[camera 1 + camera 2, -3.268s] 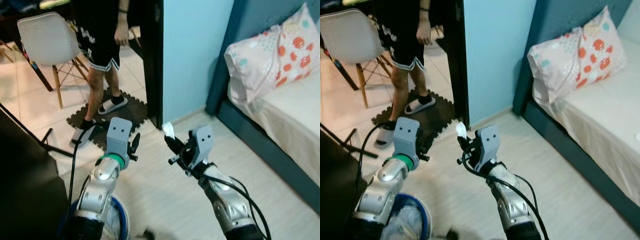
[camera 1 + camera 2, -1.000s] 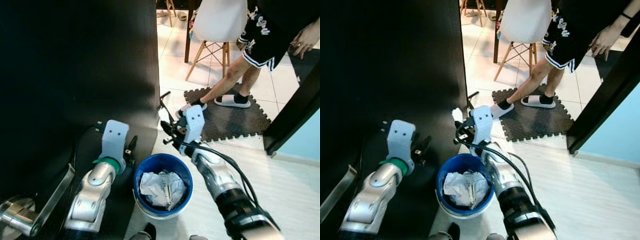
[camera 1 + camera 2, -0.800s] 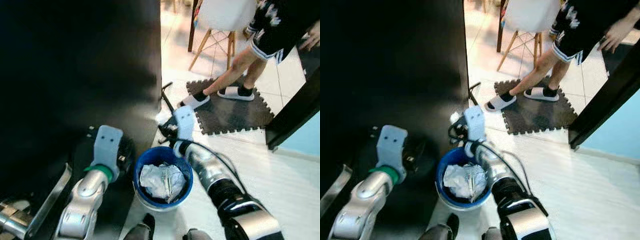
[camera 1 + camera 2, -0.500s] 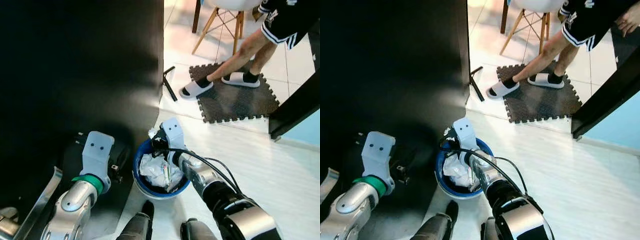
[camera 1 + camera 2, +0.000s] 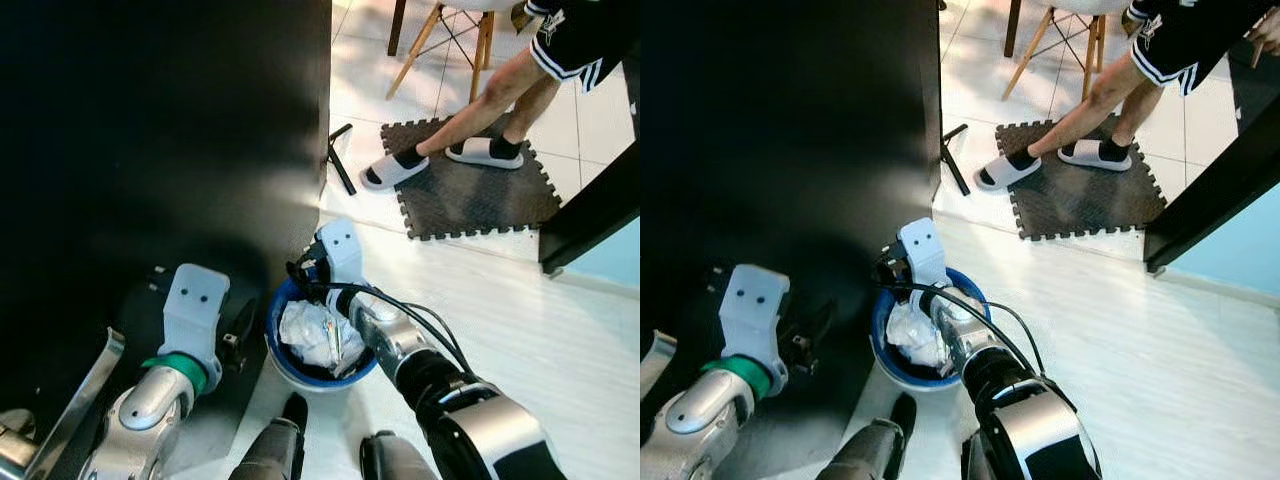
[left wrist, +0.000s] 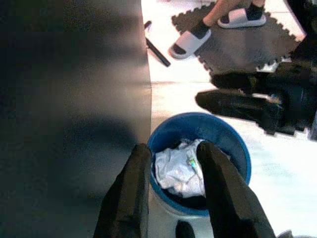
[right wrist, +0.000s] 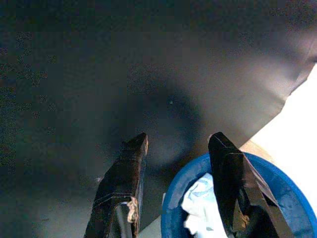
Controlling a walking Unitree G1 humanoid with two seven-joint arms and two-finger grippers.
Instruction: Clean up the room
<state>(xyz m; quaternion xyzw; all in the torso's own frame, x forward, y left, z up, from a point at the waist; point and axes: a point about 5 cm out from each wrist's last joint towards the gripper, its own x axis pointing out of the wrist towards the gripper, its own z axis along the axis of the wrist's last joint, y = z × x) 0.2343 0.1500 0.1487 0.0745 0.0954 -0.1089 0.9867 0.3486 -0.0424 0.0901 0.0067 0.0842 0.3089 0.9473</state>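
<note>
The blue bin (image 5: pixel 322 350) stands upright on the pale floor (image 5: pixel 520 320), hard against the edge of a large black panel (image 5: pixel 160 130), its mouth facing straight up. It is round, so it has no long axis to speak of; it is heaped with crumpled white paper (image 5: pixel 318 335). The right gripper (image 7: pixel 178 183) hangs over the bin's far rim, on the side toward the panel, with its jaws spread apart and nothing between them — one finger lies over the bin's mouth, the other outside the rim against the dark panel. I can make out no loose scrap in the jaws, so the drop looks complete.

The left gripper (image 6: pixel 171 178) hovers beside the bin on the panel side, jaws also spread and empty, aimed at the near rim.

To finish this step well:
- Lift the right gripper straight up before swinging away, so the finger outside the rim does not hook the wall and tip the bin.
- Keep the jaws spread until clear of the paper heap, which sits well below the rim and could catch on a closing finger.

A person's legs (image 5: pixel 470 110) in sandals stand on a dark foam mat (image 5: pixel 480 205) well beyond the bin — allow room there.
</note>
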